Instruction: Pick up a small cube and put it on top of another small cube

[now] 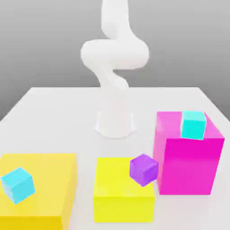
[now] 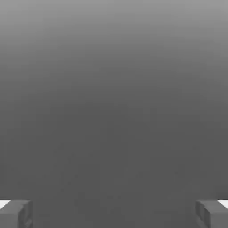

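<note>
Gripper wide open, fingers far apart, nothing between them, grey backdrop ahead. Small cubes: purple cube on the middle yellow block, cyan cubes on magenta block and flat yellow block; pale-yellow cube can't be located.

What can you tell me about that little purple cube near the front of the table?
The purple cube is small, with plain, smooth, matte-looking faces in a single violet colour and no markings. It sits turned at an angle, one corner facing the camera, on the top of the smaller yellow block, near that block's edge on the exterior view's right. The tall magenta block stands just beyond it on that side; whether they touch I cannot tell. Nothing grips it.
</note>
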`<state>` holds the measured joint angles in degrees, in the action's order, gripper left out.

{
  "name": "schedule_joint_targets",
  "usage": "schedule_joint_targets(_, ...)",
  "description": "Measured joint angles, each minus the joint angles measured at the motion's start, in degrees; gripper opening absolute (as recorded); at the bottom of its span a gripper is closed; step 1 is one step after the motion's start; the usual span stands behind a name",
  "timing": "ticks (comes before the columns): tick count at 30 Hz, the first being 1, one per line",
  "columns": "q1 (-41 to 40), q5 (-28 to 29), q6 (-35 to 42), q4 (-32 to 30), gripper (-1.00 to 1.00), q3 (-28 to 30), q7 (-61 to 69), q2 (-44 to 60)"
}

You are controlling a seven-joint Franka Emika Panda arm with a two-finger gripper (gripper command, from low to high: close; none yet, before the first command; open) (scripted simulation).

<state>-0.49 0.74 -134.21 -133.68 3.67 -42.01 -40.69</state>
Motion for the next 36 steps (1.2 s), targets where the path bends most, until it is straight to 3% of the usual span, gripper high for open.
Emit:
schedule_joint_targets(11, -3.2, -1.1, -11.0, -8.5, 0.0, 17.9, 20.2, 22.4)
schedule_joint_targets(19, -8.5, -9.7, -18.5, -14.5, 0.0, 28.0, 40.2, 39.8)
schedule_joint_targets(24, -13.6, -15.0, -24.7, -18.6, 0.0, 28.2, 50.5, 49.1)
schedule_joint_targets(30, -24.8, -29.1, -33.5, -16.5, 0.0, 14.1, 61.6, 60.5)
schedule_joint_targets(31, -25.8, -30.4, -34.2, -16.2, -1.0, 12.8, 62.7, 61.5)
schedule_joint_targets(36, -25.8, -30.4, -34.1, -16.2, -1.0, 12.9, 62.6, 61.5)
